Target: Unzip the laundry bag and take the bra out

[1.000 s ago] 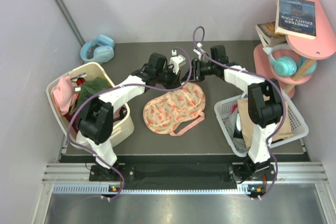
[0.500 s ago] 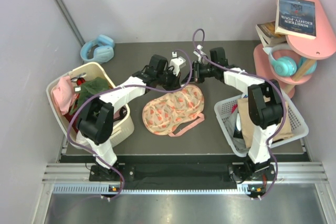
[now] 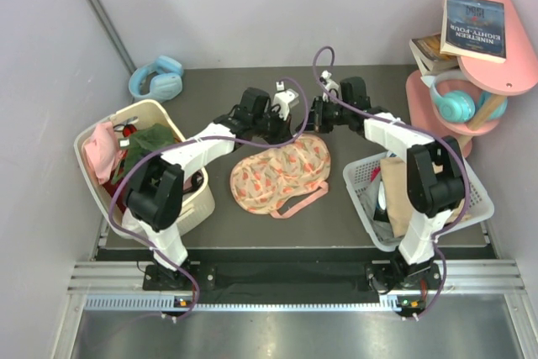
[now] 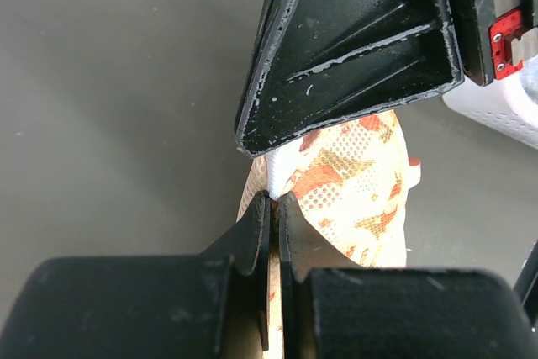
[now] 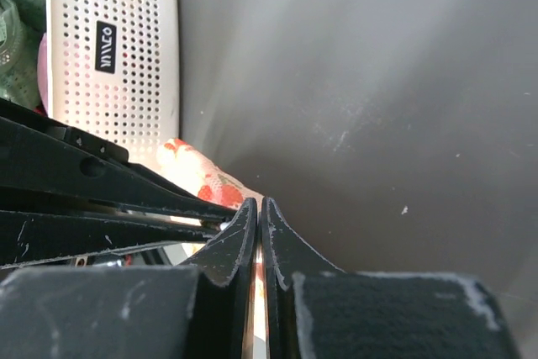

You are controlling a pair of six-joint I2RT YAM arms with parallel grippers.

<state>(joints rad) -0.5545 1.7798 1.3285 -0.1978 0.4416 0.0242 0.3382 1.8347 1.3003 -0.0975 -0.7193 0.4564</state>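
Observation:
The laundry bag [image 3: 282, 176] lies closed in the middle of the table, cream-peach with orange print and a pink loop strap [image 3: 301, 201]. Both grippers meet at its far edge. My left gripper [image 3: 288, 129] is shut, pinching the bag's printed fabric [image 4: 353, 182] between its fingertips [image 4: 256, 216]. My right gripper [image 3: 309, 123] is shut on a thin pale strip at the bag's edge [image 5: 197, 178], right against the left gripper's fingers [image 5: 101, 182]. What the strip is cannot be told. The right gripper's black fingers [image 4: 353, 39] hang just above the left one's tips. The bra is hidden.
A cream perforated basket [image 3: 195, 201] with pink and green clothes stands at the left. A white mesh basket [image 3: 360, 181] with beige cloth stands at the right. Blue headphones [image 3: 156, 78] lie at the back left. A pink shelf [image 3: 496, 73] with books stands at the back right.
My right arm has shifted a little to the right, and the bag's far edge has moved slightly with it. My left gripper has stayed on the bag's edge.

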